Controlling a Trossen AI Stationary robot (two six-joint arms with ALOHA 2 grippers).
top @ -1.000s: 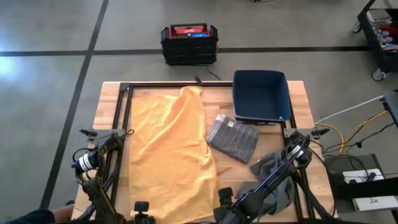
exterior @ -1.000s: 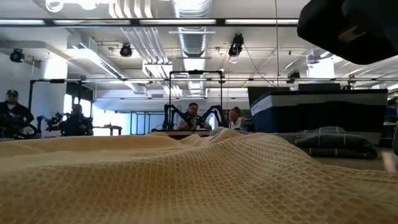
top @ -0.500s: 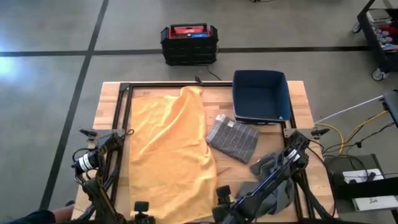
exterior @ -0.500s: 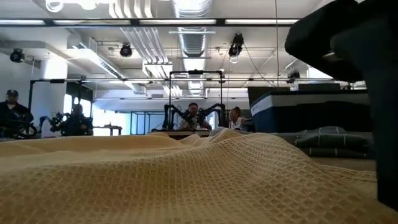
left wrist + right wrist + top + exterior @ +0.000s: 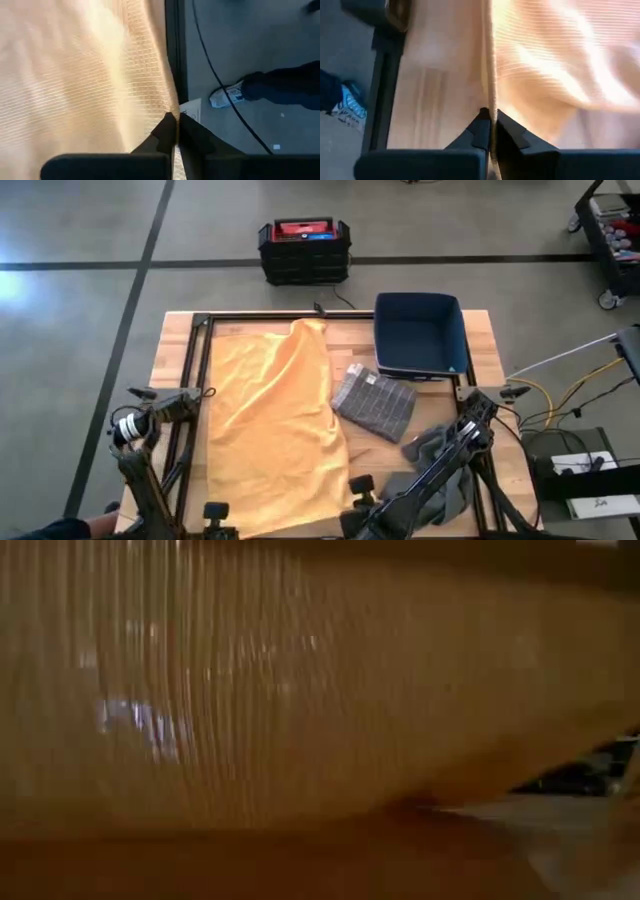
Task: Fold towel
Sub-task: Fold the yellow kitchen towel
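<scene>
Yellow towel [image 5: 272, 420] is lying spread on the table [image 5: 488, 340], and both claws, left claw [image 5: 173, 131] and right claw [image 5: 489, 123], are pinching its near corners. Next they're probably carrying that edge toward the far side, evenly.

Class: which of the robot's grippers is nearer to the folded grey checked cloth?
Right. The right gripper grips the yellow towel's near edge, below the cloth; the left gripper is farther.

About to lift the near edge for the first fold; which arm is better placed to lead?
Neither: left gripper and right gripper are each shut on the orange towel near edge. Lift together.
</scene>
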